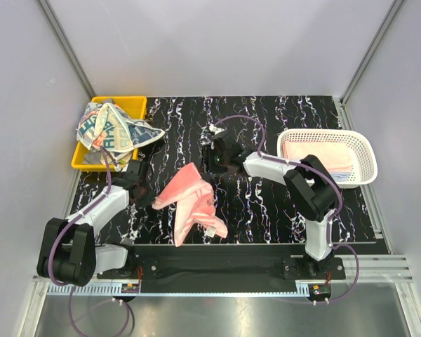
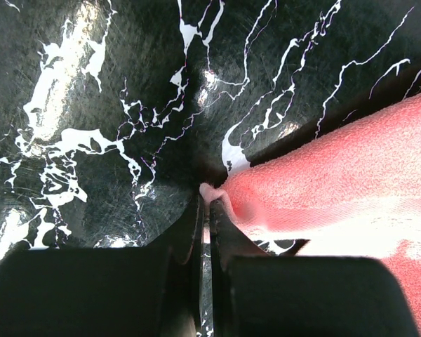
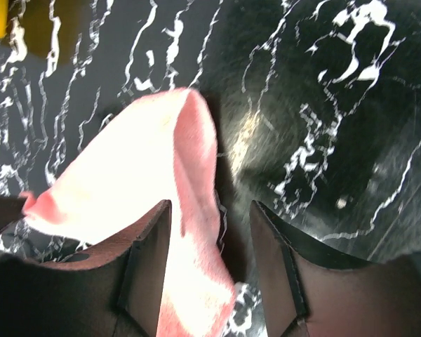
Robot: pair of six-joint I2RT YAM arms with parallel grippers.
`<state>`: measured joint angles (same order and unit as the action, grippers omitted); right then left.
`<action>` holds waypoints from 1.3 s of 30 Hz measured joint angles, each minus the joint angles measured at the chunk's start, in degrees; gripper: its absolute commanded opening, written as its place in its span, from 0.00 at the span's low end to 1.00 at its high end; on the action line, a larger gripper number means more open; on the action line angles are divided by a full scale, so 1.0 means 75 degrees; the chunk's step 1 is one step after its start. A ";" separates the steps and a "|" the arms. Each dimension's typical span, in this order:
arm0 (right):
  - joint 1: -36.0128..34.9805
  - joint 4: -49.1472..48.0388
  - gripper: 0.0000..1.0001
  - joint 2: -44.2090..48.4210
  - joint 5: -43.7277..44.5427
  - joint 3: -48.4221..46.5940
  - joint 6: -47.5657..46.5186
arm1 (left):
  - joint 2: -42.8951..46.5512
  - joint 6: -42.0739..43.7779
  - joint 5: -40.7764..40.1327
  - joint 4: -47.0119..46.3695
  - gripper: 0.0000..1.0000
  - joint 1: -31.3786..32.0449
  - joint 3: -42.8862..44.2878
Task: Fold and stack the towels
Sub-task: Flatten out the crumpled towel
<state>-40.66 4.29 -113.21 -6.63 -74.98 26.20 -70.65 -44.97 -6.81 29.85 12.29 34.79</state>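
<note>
L hand (image 2: 205,202) pinches pink towel (image 1: 193,198) corner to anchor it; R hand (image 3: 210,214) half-wide, straddling its other edge, prob. to fold.

fuzzy pink cloth towel (image 2: 351,175), glossy black marbled table (image 2: 91,70), plastic mesh basket (image 1: 323,133)

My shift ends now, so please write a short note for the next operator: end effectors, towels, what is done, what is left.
Left end effector: shut on a corner of the pink towel.
Right end effector: open, at the same towel's edge, not gripping.
Patterned towels are heaped in the yellow bin; other towels lie flat in the white basket, apparently done.
To do: fold the pink one, then the bin's.
</note>
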 measured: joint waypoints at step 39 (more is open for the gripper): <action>-0.0446 0.0198 0.00 -0.0070 -0.0239 -0.0216 0.0662 | 0.0583 0.0860 -0.0023 0.0536 0.00 0.0000 0.1201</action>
<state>-44.01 5.78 -113.73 -8.43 -76.60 31.16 -66.28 -38.52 -6.98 33.87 12.29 43.79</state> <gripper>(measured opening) 0.077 0.024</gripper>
